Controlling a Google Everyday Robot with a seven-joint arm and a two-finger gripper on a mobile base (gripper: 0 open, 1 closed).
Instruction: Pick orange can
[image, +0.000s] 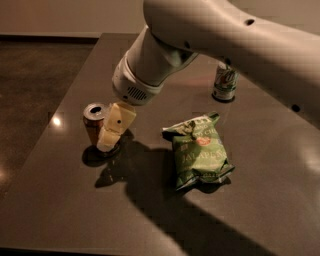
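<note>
The orange can (93, 123) stands upright on the dark table (75, 200) at the left, its silver top showing. My gripper (110, 137) hangs from the big white arm and sits right against the can's right side, covering most of its body. One cream finger (116, 126) shows in front of the can.
A green chip bag (199, 151) lies flat in the middle of the table. A white-and-green can (224, 82) stands upright at the back, partly behind the arm. The table's left edge runs close to the orange can, with dark floor beyond.
</note>
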